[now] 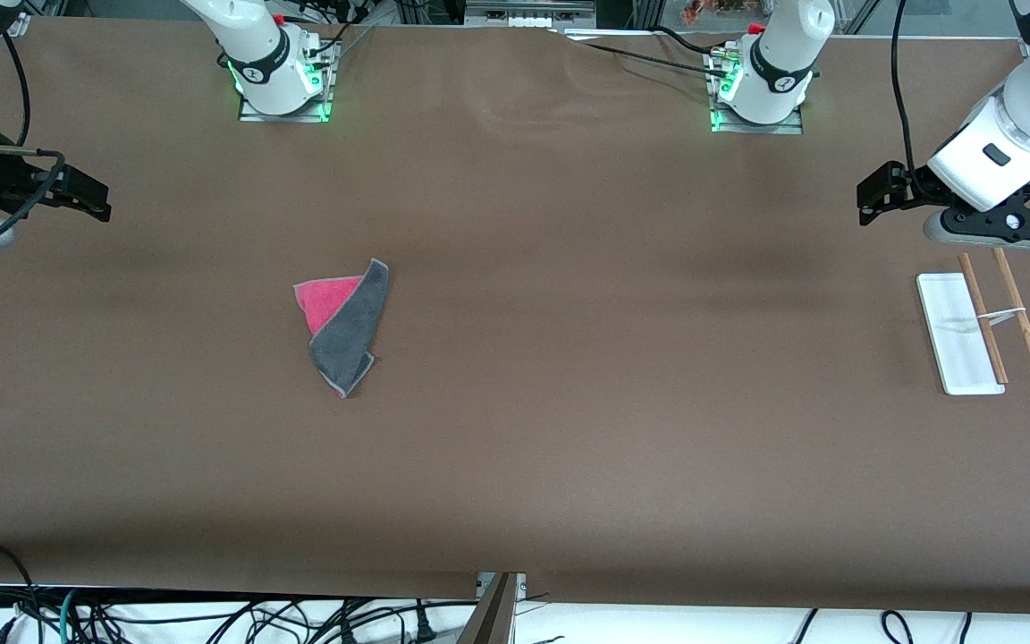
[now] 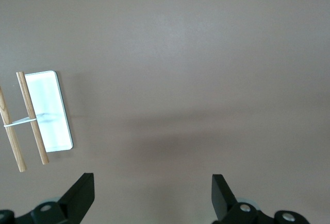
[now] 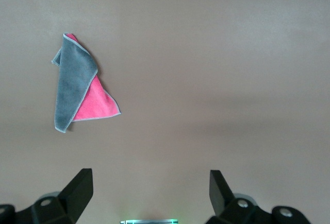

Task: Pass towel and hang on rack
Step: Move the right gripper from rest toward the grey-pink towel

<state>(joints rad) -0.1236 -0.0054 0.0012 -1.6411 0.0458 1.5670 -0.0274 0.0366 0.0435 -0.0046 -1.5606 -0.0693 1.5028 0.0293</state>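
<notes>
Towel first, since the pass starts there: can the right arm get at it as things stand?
Probably yes. The towel lies flat on bare table toward the right arm's end, nothing on or beside it, and the right gripper is open and empty.

Right claw (image 1: 95, 199) partly off-frame

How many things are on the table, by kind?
Towel: 1
Rack: 1
Total: 2

Brown table (image 1: 569, 447), cables (image 1: 211, 617) along its edge
</notes>
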